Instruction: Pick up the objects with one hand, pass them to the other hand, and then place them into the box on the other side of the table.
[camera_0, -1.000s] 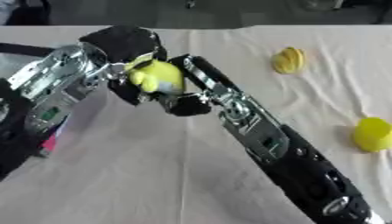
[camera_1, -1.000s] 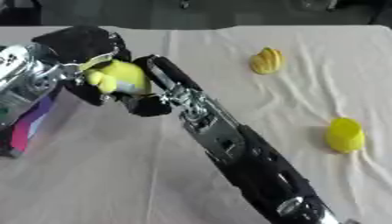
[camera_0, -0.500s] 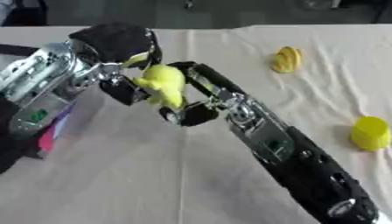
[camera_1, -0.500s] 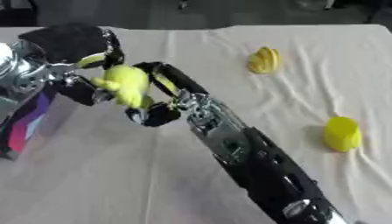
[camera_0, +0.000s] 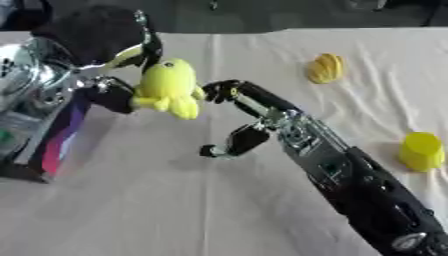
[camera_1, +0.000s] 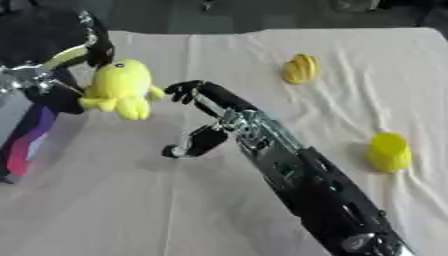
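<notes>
At upper left the left hand (camera_0: 105, 55) grasps the toy (camera_0: 168, 87); the right hand (camera_0: 232, 117) is released beside it. Carry the toy level over the box (camera_0: 54, 137) before opening.

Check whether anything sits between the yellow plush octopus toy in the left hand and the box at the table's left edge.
Nothing visible does. The left hand holds the yellow plush octopus toy just right of the dark box with the purple and pink side. The right hand, open, is on the toy's far side from the box.
</notes>
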